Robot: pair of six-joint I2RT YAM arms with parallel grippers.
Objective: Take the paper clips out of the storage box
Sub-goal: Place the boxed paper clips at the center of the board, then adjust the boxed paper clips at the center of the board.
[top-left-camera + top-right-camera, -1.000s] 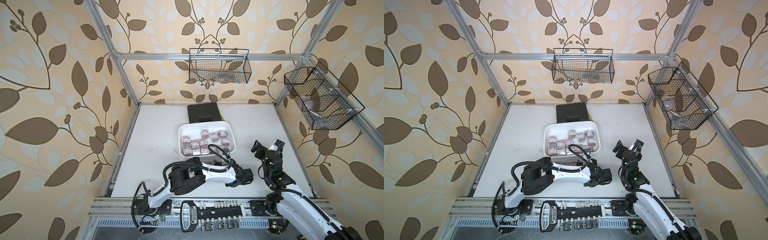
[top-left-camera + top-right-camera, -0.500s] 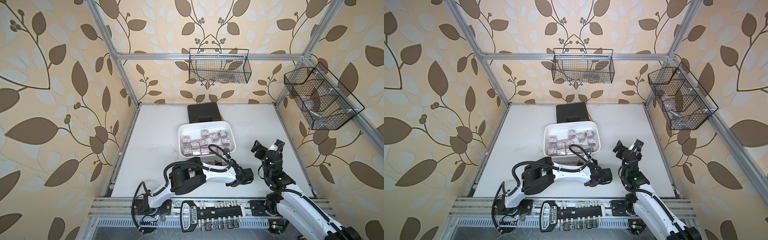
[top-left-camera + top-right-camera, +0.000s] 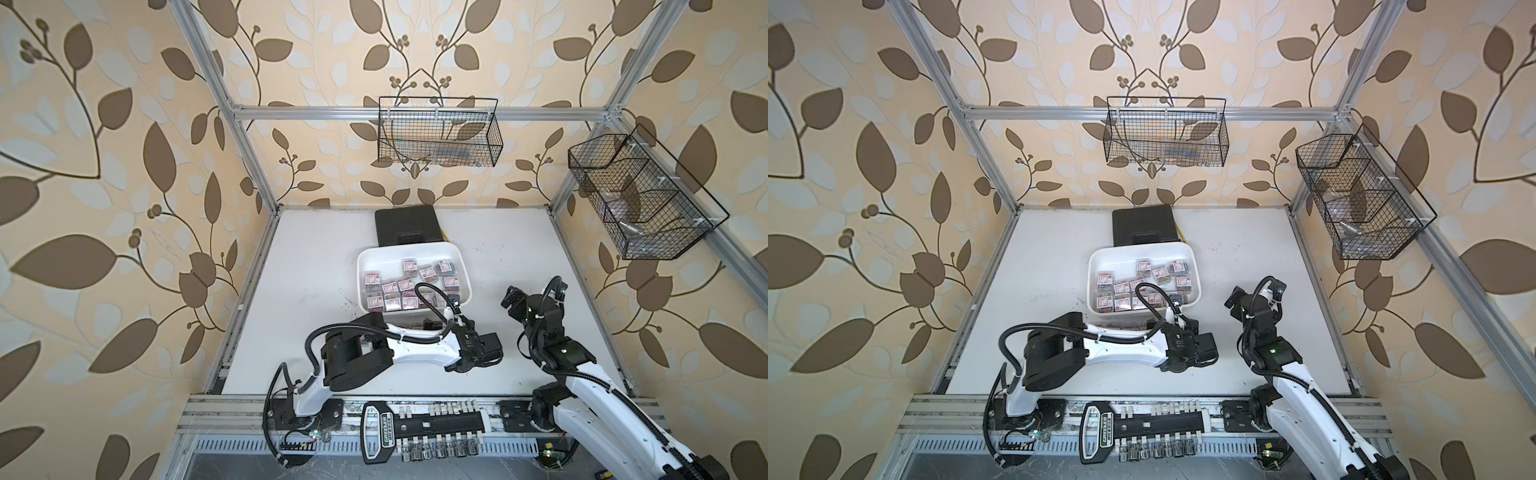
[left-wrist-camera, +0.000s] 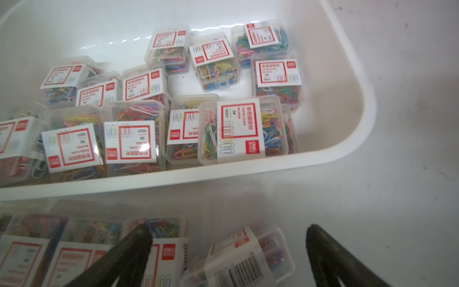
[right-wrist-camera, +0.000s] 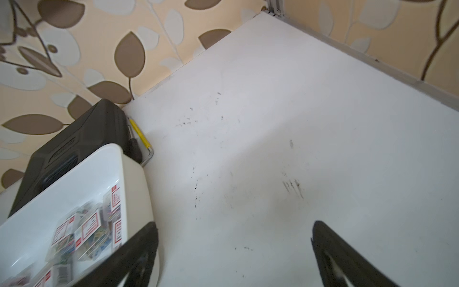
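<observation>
The storage box (image 3: 360, 286) (image 3: 1091, 286) is a white tray at mid-table holding several paper clips boxes (image 3: 409, 284) (image 3: 1142, 286) (image 4: 238, 131), clear with red-edged labels. In the left wrist view its near rim (image 4: 248, 171) faces my left gripper (image 4: 227, 232), which stands open just outside the tray. One box of clips (image 4: 248, 258) lies tilted on the table between its fingers, untouched. Several more boxes (image 4: 82, 248) sit in a row beside it. My right gripper (image 3: 534, 291) (image 3: 1256, 291) (image 5: 234, 227) is open and empty above bare table, right of the tray's wall (image 5: 139, 179).
A black hard case (image 3: 405, 226) lies behind the tray with a yellow-handled tool (image 5: 140, 135) beside it. Wire baskets hang on the back wall (image 3: 438, 133) and the right wall (image 3: 640, 199). A socket rail (image 3: 415, 424) runs along the front frame.
My left gripper's jaws have spread wider beside the tray's near edge. Both arms have shifted slightly.
</observation>
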